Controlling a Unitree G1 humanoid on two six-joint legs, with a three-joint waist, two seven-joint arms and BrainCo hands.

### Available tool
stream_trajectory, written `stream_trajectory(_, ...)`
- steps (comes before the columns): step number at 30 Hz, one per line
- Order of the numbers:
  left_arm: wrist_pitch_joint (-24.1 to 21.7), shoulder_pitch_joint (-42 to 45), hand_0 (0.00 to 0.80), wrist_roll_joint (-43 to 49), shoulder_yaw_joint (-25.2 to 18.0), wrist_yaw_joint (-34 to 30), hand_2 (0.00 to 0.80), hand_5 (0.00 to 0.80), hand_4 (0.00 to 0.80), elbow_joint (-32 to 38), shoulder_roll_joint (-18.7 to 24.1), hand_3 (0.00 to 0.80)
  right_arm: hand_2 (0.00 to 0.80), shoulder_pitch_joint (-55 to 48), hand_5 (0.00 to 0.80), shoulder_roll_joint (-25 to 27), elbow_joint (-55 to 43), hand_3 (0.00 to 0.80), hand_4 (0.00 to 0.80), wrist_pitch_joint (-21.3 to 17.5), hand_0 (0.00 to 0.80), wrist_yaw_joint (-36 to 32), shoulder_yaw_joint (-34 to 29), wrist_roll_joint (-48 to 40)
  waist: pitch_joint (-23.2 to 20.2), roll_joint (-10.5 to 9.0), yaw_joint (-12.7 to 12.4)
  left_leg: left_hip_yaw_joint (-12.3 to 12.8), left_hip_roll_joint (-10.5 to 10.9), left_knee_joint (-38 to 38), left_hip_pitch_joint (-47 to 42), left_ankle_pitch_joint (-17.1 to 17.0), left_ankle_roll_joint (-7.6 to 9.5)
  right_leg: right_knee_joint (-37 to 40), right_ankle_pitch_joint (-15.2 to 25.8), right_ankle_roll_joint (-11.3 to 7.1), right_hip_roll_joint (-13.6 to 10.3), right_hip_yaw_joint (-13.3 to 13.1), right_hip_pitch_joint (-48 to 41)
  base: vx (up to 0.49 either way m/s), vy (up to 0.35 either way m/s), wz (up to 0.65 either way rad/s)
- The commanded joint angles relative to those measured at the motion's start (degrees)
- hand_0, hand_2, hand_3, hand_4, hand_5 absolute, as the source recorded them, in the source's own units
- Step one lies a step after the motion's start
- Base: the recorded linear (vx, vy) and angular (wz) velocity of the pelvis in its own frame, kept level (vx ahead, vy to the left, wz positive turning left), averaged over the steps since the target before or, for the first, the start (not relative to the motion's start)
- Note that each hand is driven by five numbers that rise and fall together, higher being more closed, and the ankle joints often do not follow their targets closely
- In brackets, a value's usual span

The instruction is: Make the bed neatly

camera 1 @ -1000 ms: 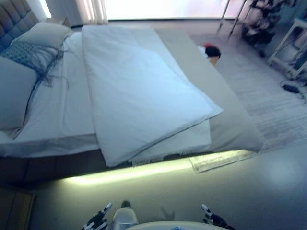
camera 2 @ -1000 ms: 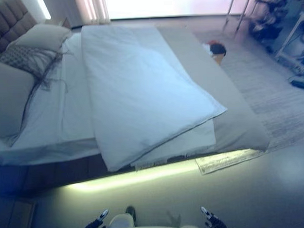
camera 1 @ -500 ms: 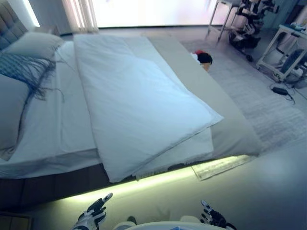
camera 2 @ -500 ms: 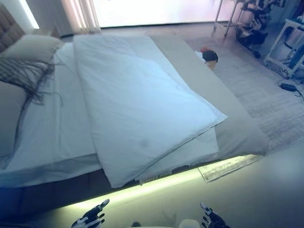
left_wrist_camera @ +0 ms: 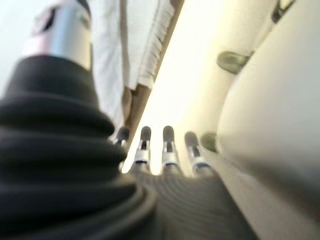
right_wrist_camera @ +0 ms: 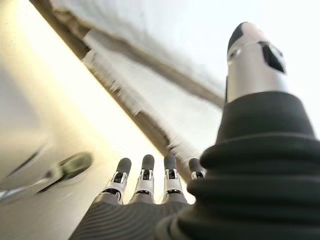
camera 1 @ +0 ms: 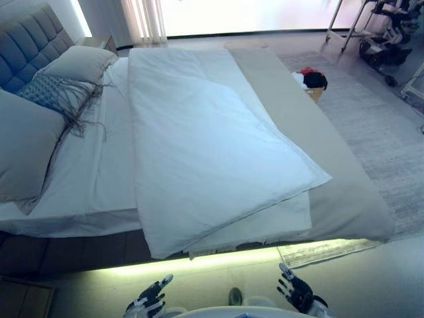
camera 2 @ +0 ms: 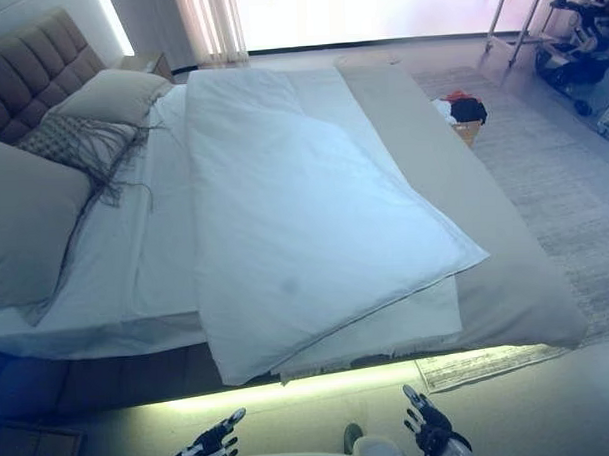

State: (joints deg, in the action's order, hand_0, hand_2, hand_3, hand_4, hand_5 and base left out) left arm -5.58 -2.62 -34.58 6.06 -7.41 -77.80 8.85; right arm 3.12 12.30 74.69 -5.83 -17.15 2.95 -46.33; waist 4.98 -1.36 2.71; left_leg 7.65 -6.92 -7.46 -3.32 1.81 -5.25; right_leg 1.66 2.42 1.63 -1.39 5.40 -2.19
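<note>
Both hands hung low at the near edge of the head views, over the floor [camera 1: 371,278] and short of the bed [camera 1: 344,199] — the left hand [camera 1: 151,303] and the right hand [camera 1: 296,292], each with fingers straight and spread, holding nothing. The wrist views agreed: the left fingers [left_wrist_camera: 167,150] and right fingers [right_wrist_camera: 145,177] stood out in a relaxed row, with only the lit bed edge and a hanging cloth hem past them.

Just ahead of the hands ran a glowing light strip [camera 1: 218,257] under the bed's side. Above it, well apart from both hands, lay the duvet [camera 1: 212,146] — white, folded double, its long axis running away from the robot towards the far side of the bed. It sat askew: the near corner ahead of the left hand drooped over the bed's side, while the corner beyond the right hand pointed out across the bare grey cover. Its lower layer showed as a strip along the near edge.

Further off on the left hand's side were the pillows [camera 1: 26,142], a fringed cushion [camera 2: 81,141] and the tufted headboard [camera 2: 34,72]. Beyond the right hand a rug [camera 1: 391,146] covered the floor, with a basket [camera 2: 465,113] of clothes by the far end of the bed.

No writing could be read anywhere.
</note>
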Motion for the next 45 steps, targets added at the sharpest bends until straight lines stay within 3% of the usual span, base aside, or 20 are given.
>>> stream_trajectory(1, -1.6, -2.8, 0.0, 0.5, 0.8, -0.3, 0.0, 0.0, 0.0, -0.8, 0.2, 0.0, 0.0, 2.9, 0.0, 0.2, 0.6, 0.0, 0.0, -2.0, 0.0, -2.4, -0.2, -3.5, 1.0, 0.29, -0.5, -0.9, -2.3, 5.9, 0.6, -8.3, 0.18, -5.3, -2.3, -4.73, -2.5, 0.1, -1.1, 0.214, 0.28, 0.1)
stream_trajectory(3, -2.2, -2.6, 0.0, 1.9, 0.8, -0.8, 0.0, 0.0, 0.0, -1.2, 0.0, 0.0, 0.0, 3.3, 0.0, 0.4, -0.1, 0.0, 0.0, -2.0, 0.0, -3.6, -0.4, -4.8, 1.6, 0.8, -1.1, -1.2, -4.8, 8.6, 2.4, -10.4, -0.95, -6.1, -4.1, -5.01, -3.7, 0.3, -2.1, 0.187, 0.308, 0.14)
stream_trajectory(4, -2.6, -2.7, 0.0, 2.6, 0.9, -0.9, 0.0, 0.0, 0.0, -1.3, 0.0, 0.0, 0.0, 3.4, 0.0, 0.5, -0.2, 0.0, 0.0, -2.5, 0.0, -3.6, -0.6, -4.6, 1.9, 1.04, -1.3, -0.9, -5.1, 8.6, 3.2, -9.8, -0.91, -7.2, -5.0, -5.21, -4.4, 0.5, -2.0, 0.151, 0.307, 0.11)
stream_trajectory(7, -3.1, -3.0, 0.0, 0.7, 0.6, -0.8, 0.0, 0.0, 0.0, -1.1, 0.4, 0.0, 0.0, 3.0, 0.0, 0.5, -0.5, 0.0, 0.0, -2.8, 0.0, -4.1, -1.4, -5.1, 2.6, 1.81, -0.8, 1.2, -4.5, 4.8, 4.5, -7.3, -0.82, -12.1, -6.4, -6.67, -8.0, 2.0, -0.4, 0.125, 0.37, 0.0)
stream_trajectory(9, -2.4, -3.2, 0.0, 0.6, 0.0, -1.2, 0.0, 0.0, 0.0, -0.9, 1.2, 0.0, 0.0, 2.1, 0.0, 0.7, -0.3, 0.0, 0.0, -2.3, 0.0, -4.9, -2.2, -4.3, 3.0, 1.84, -0.6, 1.2, -3.2, 1.3, 5.6, -5.5, -0.54, -13.3, -6.0, -7.58, -10.3, 1.8, 0.1, 0.133, 0.307, -0.07)
stream_trajectory(13, -1.4, -3.1, 0.0, 0.0, 0.2, -1.3, 0.0, 0.0, 0.0, -0.3, 1.7, 0.0, 0.0, 1.7, 0.0, 0.4, 0.0, 0.0, 0.0, -1.9, 0.0, -5.2, -2.1, -4.0, 3.3, 1.58, -0.9, 0.9, -1.3, -2.6, 6.7, -2.8, 0.94, -12.4, -4.4, -8.85, -12.4, 0.2, 0.0, 0.135, 0.215, -0.08)
stream_trajectory(19, -0.5, -3.7, 0.0, 1.0, 1.2, -1.2, 0.0, 0.0, 0.0, -0.1, 2.6, 0.0, 0.0, 3.2, 0.0, 0.3, -1.3, 0.0, 0.0, -2.3, 0.0, -4.2, -2.0, -7.3, 4.1, 0.46, -2.6, 0.5, -0.2, -9.4, 11.4, 0.9, 1.96, -12.0, -3.4, -9.32, -14.7, -1.2, 0.0, 0.058, 0.067, -0.14)
stream_trajectory(21, -0.1, -3.7, 0.0, 1.5, 1.7, -1.3, 0.0, 0.0, 0.0, 0.0, 2.9, 0.0, 0.0, 3.4, 0.0, 0.1, -1.7, 0.0, 0.0, -2.4, 0.0, -4.1, -2.1, -8.9, 4.5, 0.6, -3.0, 1.0, -0.3, -9.4, 11.4, 0.7, 2.09, -14.6, -2.7, -9.07, -15.5, 0.2, 1.4, 0.053, 0.003, -0.06)
stream_trajectory(23, -0.6, -3.1, 0.0, 1.8, 1.4, -1.0, 0.0, 0.0, 0.0, 0.5, 3.6, 0.0, 0.0, 4.7, 0.0, -0.1, -2.3, 0.0, 0.0, -2.3, 0.0, -4.8, -2.4, -10.6, 6.2, 0.78, -3.5, 2.9, -1.1, -8.8, 10.1, 0.8, 2.46, -20.7, 1.0, -9.6, -17.1, 3.4, 7.6, 0.006, -0.059, -0.13)
stream_trajectory(26, -1.9, -4.2, 0.0, -0.2, 1.8, -0.6, 0.0, 0.0, 0.0, 1.4, 5.0, 0.0, 0.0, 8.4, 0.0, -0.1, -3.2, 0.0, 0.0, -2.8, 0.0, -5.3, -2.6, -14.1, 9.7, 0.24, -3.8, 2.8, -1.9, -10.2, 12.0, 1.5, 2.45, -20.0, 2.6, -10.16, -16.8, 3.4, 13.6, -0.129, -0.184, -0.48)
stream_trajectory(28, -2.4, -5.8, 0.0, -2.2, 1.7, -0.4, 0.0, 0.0, 0.0, 2.3, 6.0, 0.0, 0.0, 10.7, 0.0, 0.5, -4.1, 0.0, 0.0, -4.2, 0.0, -4.3, -1.8, -15.6, 11.7, -0.12, -3.8, 1.9, -3.0, -13.8, 16.3, 2.0, 2.16, -18.2, 1.6, -9.83, -16.4, 2.7, 14.8, -0.199, -0.276, -0.19)
stream_trajectory(32, -3.6, -8.3, 0.0, -4.7, 2.3, -1.6, 0.0, 0.0, 0.0, 3.6, 5.6, 0.0, 0.0, 16.1, 0.0, 4.2, -4.1, 0.0, 0.0, -4.8, 0.0, -1.8, -3.5, -18.5, 14.8, 1.0, -4.3, -0.1, -3.9, -16.1, 21.9, 0.9, -0.12, -19.2, -0.6, -9.5, -15.1, 3.1, 18.1, -0.126, -0.144, 0.16)
stream_trajectory(35, -4.6, -10.8, 0.0, -4.4, 4.1, -2.2, 0.0, 0.0, 0.0, 4.4, 5.8, 0.0, 0.0, 21.0, 0.0, 7.8, -4.1, 0.0, 0.0, -4.3, 0.0, 1.0, -4.7, -19.9, 17.0, 1.64, -5.0, -2.0, -3.5, -16.6, 25.0, 0.2, -1.05, -21.8, -1.8, -8.92, -15.0, 3.4, 21.5, -0.084, -0.086, 0.17)
stream_trajectory(38, -6.8, -12.5, 0.0, -1.0, 7.4, -1.4, 0.0, 0.0, 0.0, 7.9, 6.5, 0.0, 0.0, 25.4, 0.0, 12.2, -4.4, 0.0, 0.0, -1.5, 0.0, 4.7, -4.3, -19.1, 18.9, 2.19, -5.8, -3.6, -2.6, -17.8, 28.2, 0.1, -1.01, -25.7, -2.9, -8.5, -15.1, 3.9, 25.8, -0.062, -0.066, 0.25)
stream_trajectory(41, -7.1, -13.3, 0.0, -4.1, 10.0, -2.0, 0.0, 0.0, 0.0, 12.1, 7.0, 0.0, 0.0, 28.4, 0.0, 16.5, -3.8, 0.0, 0.0, 1.9, 0.0, 6.2, -4.5, -20.0, 20.5, 2.98, -6.4, -4.4, -2.0, -19.4, 30.9, 0.6, -0.79, -29.0, -3.8, -8.38, -15.4, 4.0, 29.2, -0.043, -0.044, 0.22)
stream_trajectory(45, -6.8, -13.9, 0.0, -8.1, 10.9, -1.6, 0.0, 0.0, 0.0, 17.8, 8.1, 0.0, 0.0, 31.5, 0.0, 19.5, -3.5, 0.0, 0.0, 3.0, 0.0, 7.6, -5.4, -22.4, 22.1, 3.7, -7.4, -5.4, -1.3, -21.6, 34.7, 1.2, -0.32, -32.6, -4.7, -8.24, -16.0, 4.2, 33.5, -0.042, -0.105, 0.16)
